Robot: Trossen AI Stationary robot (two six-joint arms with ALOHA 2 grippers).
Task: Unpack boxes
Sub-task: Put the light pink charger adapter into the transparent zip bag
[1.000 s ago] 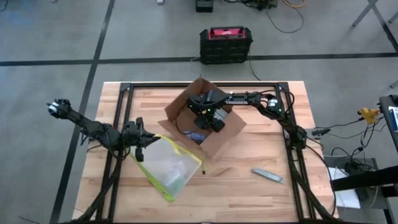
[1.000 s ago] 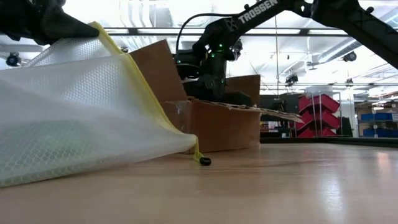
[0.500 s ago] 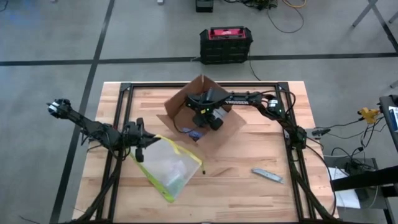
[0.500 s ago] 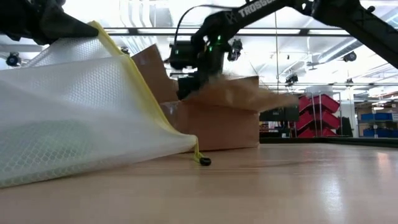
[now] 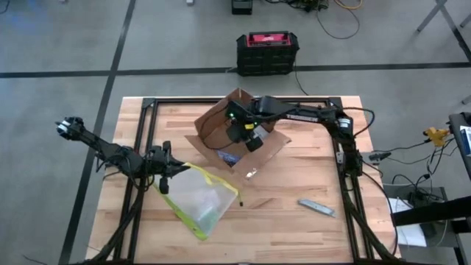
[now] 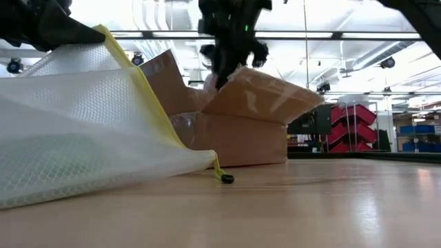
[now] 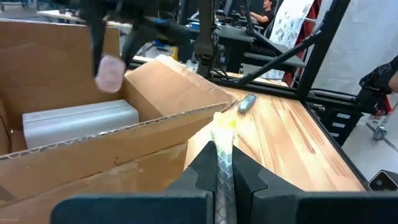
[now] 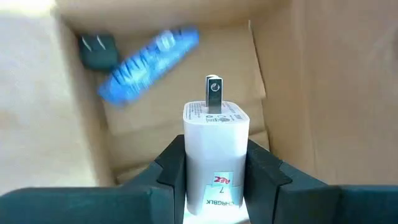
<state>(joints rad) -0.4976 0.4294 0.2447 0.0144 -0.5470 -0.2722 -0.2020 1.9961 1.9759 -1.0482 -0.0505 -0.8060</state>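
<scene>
Spanning the middle of a grey concrete floor crossed by dark tape lines, the pale butcher-block worktop (image 5: 294, 228) carries a black metal frame, and a black-and-red case (image 5: 267, 52) sits on the floor beyond its far edge. Red storage bins (image 6: 353, 124) and ceiling lights fill the room behind. The brown cardboard carton (image 5: 243, 143) lies open near the worktop's far middle, flaps up, with a blue packet (image 8: 148, 64) and a small dark plug inside. Above it the right end effector (image 8: 216, 180) is clamped on a white charger (image 8: 215, 152), whose label reads "7" over partly hidden letters. The left end effector (image 7: 222, 180) is pinched together on the yellow-green edge of a clear mesh pouch (image 5: 197, 199) beside the carton. A grey utility knife (image 5: 316, 208) lies well apart
</scene>
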